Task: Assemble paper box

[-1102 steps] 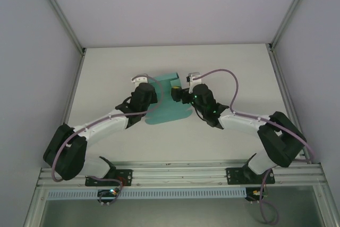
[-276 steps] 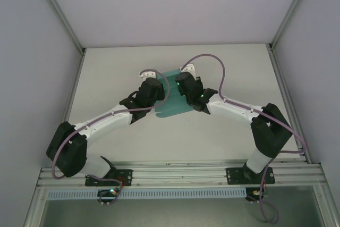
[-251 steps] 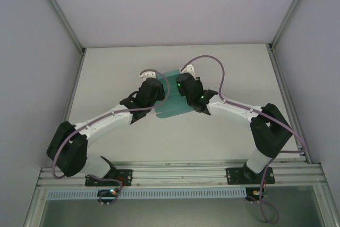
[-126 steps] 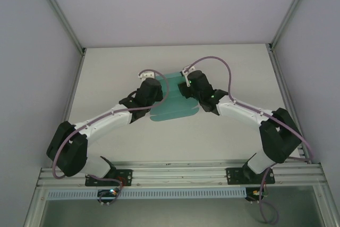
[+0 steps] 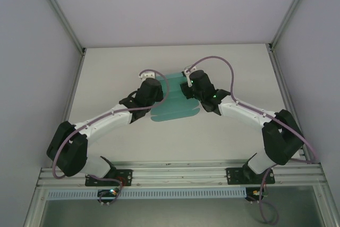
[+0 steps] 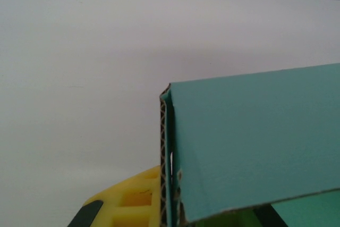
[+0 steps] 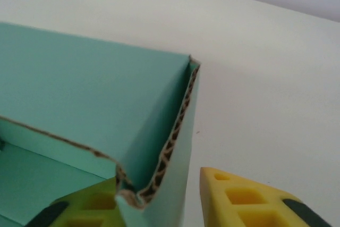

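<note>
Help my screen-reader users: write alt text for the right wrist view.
Corner of a teal corrugated paper box, one wall folded upright, on a white table. The right claw straddles that wall's raw edge with its yellow fingers apart, the outer one clear of the card.

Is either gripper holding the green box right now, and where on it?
The left gripper pinches the paper box by its upright left wall near the far corner. The right gripper straddles the right wall, one finger clear, not clamped.
</note>
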### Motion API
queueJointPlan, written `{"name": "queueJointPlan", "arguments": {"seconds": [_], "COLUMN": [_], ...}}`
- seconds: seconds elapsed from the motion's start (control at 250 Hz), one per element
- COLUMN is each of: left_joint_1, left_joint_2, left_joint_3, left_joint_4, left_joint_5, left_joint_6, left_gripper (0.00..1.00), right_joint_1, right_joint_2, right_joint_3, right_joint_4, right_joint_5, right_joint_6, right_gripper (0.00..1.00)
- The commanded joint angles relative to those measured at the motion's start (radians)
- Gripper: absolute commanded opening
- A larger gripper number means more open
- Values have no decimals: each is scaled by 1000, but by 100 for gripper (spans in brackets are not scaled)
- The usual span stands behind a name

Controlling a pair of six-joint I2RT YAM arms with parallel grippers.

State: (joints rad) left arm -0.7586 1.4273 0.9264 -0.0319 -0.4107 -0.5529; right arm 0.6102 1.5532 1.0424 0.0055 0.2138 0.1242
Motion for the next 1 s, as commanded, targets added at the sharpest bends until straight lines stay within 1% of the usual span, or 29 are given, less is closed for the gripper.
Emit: {"name": "queueJointPlan", "arguments": {"seconds": [0.0,0.092,0.2,0.292,0.359,0.407,0.451,0.507,0.579,0.619,0.731,0.763,0.839,0.962,0.994], "left_joint_1": [-1,-5,-7,-7,-3,1,8,18,30,34,43,45,44,46,45], "left_joint_2": [-12,-13,-12,-6,-6,-9,-14,-19,-26,-32,-38,-35,-24,-6,-4], "left_joint_3": [13,15,19,29,35,34,30,26,20,18,14,16,21,36,37], "left_joint_4": [-6,-14,-34,-71,-105,-121,-128,-142,-160,-168,-171,-170,-171,-174,-166], "left_joint_5": [10,4,-20,-63,-107,-114,-118,-123,-137,-143,-147,-145,-143,-127,-118], "left_joint_6": [15,6,-8,-20,-32,-41,-49,-56,-61,-67,-69,-70,-70,-68,-61], "left_gripper": [0,0,0,0,0,0,0,0,0,0,0,0,0,0,0], "right_joint_1": [-10,-9,-7,-7,-9,-13,-21,-29,-45,-48,-51,-53,-53,-39,-31], "right_joint_2": [47,64,88,116,140,160,171,167,147,141,175,184,187,213,216], "right_joint_3": [37,46,87,126,158,188,202,190,165,150,179,186,192,226,233], "right_joint_4": [-32,-9,-65,-157,-256,-334,-374,-368,-328,-307,-334,-345,-359,-389,-386], "right_joint_5": [79,196,341,463,598,694,744,772,775,782,918,943,945,996,992], "right_joint_6": [30,60,94,118,160,193,197,176,119,60,-12,-4,37,90,98], "right_gripper": [21,8,1,0,0,0,0,0,0,0,0,0,0,0,3]}}
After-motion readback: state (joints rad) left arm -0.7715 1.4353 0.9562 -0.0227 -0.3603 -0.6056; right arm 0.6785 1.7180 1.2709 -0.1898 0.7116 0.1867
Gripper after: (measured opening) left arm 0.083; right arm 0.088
